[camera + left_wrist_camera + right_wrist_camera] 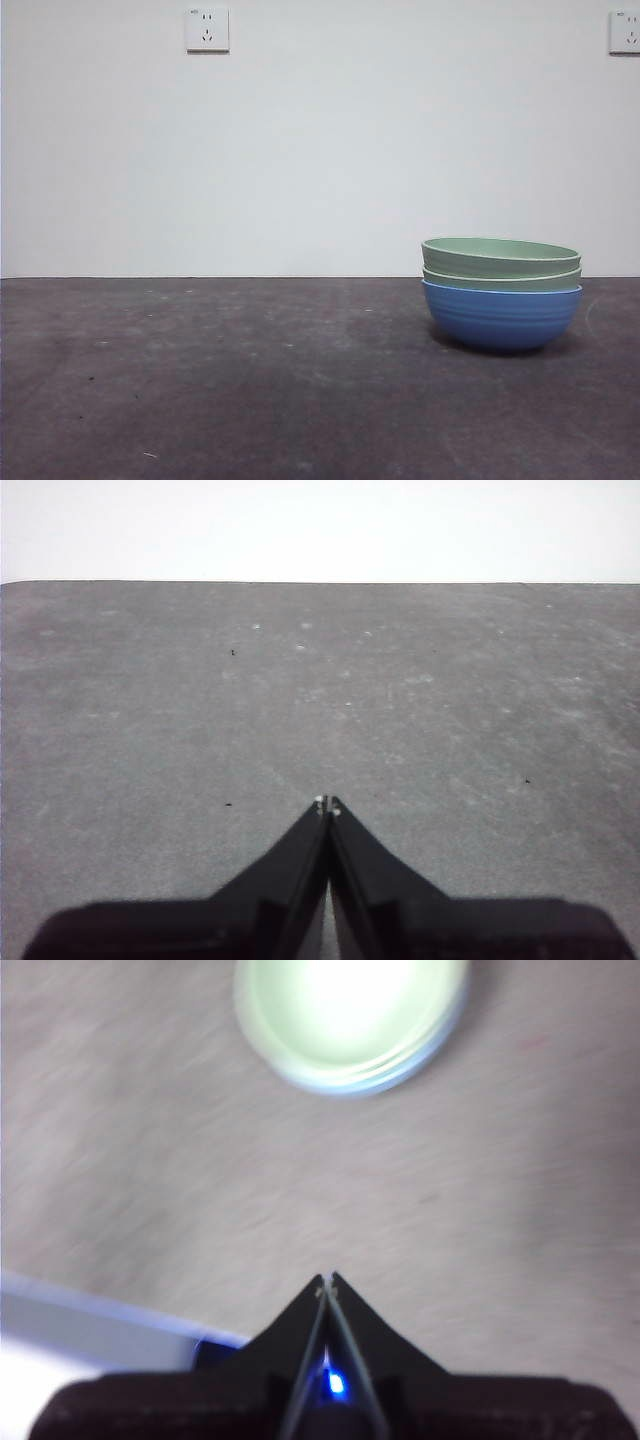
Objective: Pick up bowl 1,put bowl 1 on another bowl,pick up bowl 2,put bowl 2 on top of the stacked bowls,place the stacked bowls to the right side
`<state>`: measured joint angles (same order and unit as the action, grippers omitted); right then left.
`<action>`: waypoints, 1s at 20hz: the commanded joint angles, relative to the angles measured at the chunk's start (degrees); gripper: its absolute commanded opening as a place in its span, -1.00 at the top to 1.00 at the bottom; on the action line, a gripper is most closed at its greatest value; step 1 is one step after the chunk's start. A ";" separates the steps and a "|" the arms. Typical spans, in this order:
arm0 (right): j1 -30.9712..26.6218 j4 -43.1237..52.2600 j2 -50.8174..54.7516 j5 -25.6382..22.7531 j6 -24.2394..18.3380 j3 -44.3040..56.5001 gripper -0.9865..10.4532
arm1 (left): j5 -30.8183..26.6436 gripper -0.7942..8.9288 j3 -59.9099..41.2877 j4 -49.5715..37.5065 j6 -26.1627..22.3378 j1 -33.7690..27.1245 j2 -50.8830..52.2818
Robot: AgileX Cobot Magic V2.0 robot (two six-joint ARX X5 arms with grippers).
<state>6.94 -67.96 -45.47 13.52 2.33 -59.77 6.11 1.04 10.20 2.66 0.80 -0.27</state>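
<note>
While the stacked bowls (501,292) stand free | left hand (327,803), right hand (327,1278) pressed together, empty

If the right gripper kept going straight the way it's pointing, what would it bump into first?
Probably the stacked bowls. The right gripper, jaws shut, points across bare table toward them, with nothing between. The picture is blurry and depth unclear, so it might touch the table first.

Left claw (327,802) and right claw (327,1278) both have jaws pressed together, holding nothing
</note>
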 commanded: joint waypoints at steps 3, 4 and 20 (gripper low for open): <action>-4.13 4.90 9.42 -0.48 -1.77 0.59 0.82 | -0.11 0.84 -0.79 -0.02 0.37 -0.15 0.15; -5.03 8.26 12.07 -0.63 -2.47 0.72 0.82 | -0.11 0.84 -0.79 -0.02 0.37 -0.15 0.15; -8.22 59.89 36.26 -2.80 -1.57 41.92 0.83 | -0.11 0.84 -0.79 -0.02 0.37 -0.15 0.15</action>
<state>-1.48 -8.73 -9.67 11.18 0.10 -19.09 6.11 1.06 10.20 2.66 0.80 -0.27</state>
